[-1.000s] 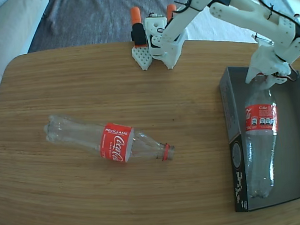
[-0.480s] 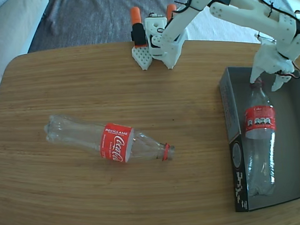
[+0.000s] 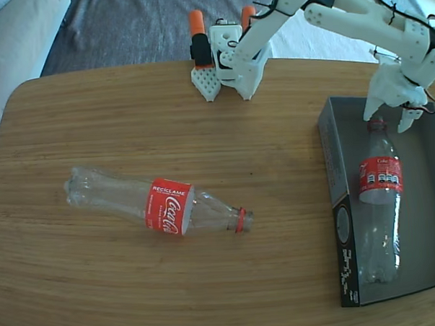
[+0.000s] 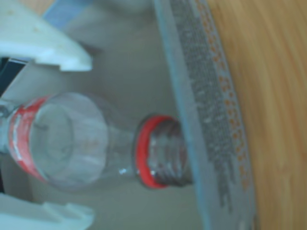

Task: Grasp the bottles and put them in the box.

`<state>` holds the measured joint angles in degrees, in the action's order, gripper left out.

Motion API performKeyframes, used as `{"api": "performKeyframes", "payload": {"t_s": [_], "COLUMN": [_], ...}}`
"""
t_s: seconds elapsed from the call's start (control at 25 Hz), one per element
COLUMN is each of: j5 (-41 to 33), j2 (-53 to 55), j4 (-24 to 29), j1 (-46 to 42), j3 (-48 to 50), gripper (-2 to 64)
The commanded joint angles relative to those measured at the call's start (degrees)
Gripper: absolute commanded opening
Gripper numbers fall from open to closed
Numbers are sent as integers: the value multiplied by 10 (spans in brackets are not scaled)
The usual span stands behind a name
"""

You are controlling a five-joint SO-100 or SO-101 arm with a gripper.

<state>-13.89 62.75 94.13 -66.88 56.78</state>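
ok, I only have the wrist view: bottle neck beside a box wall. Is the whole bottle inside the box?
Observer: Yes. In the fixed view the Coca-Cola bottle lies lengthwise, fully inside the box.
Operator: Anything left outside?
Observer: One more, the second bottle, lying on the table left of the box, neck pointing toward it.
Operator: How far off are the fingers?
Observer: The fingers are open over the box's far end, well clear of the second bottle.
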Motion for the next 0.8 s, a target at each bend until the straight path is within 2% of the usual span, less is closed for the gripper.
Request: {"api": "performKeyframes", "payload": {"t_s": [0.0,0.16,0.32,0.4,0.64,0.76], "j5": [-1,-3,2,3,4,48], "j2": [22,22,22,29,98,152], "j4": [10,31,40,40,41,41], "j1": [11,32,74,103,235,296], "j3": [-76,-149,-178,-188,-160,-126], "gripper": [355,361,442,456,453,453]}}
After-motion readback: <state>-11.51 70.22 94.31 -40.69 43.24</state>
